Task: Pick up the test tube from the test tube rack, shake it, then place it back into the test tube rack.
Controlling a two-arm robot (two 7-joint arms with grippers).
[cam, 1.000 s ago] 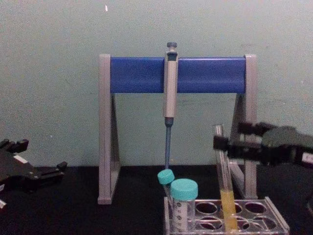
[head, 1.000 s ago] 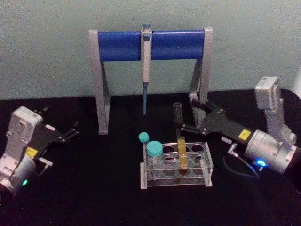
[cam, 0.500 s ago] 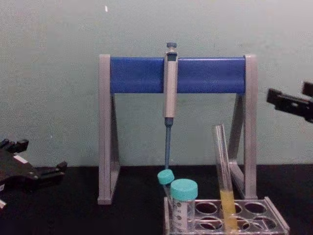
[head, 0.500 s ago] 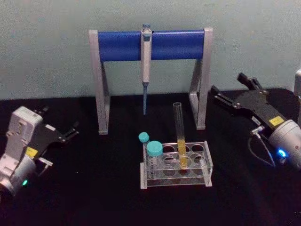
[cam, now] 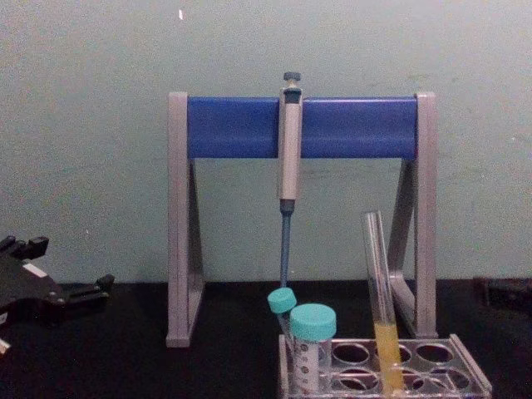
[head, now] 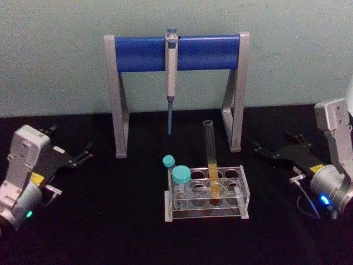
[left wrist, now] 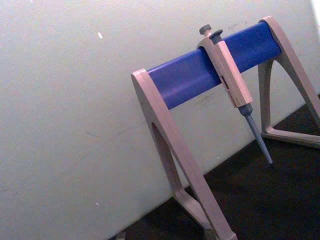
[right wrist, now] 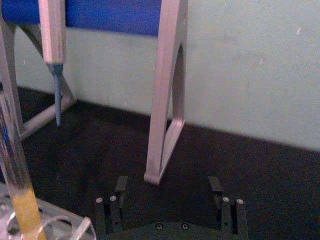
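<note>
Near the lower middle of the head view, the test tube (head: pixel 210 157) is standing upright in the test tube rack (head: pixel 207 193), yellow liquid filling its lower part and its open top reaching well above the rack. Nothing is holding it. Two teal-capped tubes (head: pixel 180 176) are sitting in the rack's left-hand holes, one leaning behind the other. The chest view is cutting the rack off at the bottom edge of the frame, so its base is not showing there.

At the right edge of the head view, the right gripper (head: pixel 270 150) is lying low over the black worktop (head: pixel 110 221), well apart from the rack — its fingers are spread wide with nothing between them, which the right wrist view confirms. In the chest view it is appearing as a dark shape at the right edge, hard to make out.

At the left edge, the left gripper (head: pixel 83 155) is resting parked, also well away from the rack; its dark fingers are blending into the worktop, but they are spread wide open.

Behind the rack, the grey-and-blue pipette stand (head: pixel 176 52) is carrying one pipette (head: pixel 171 72), hanging tip down.
</note>
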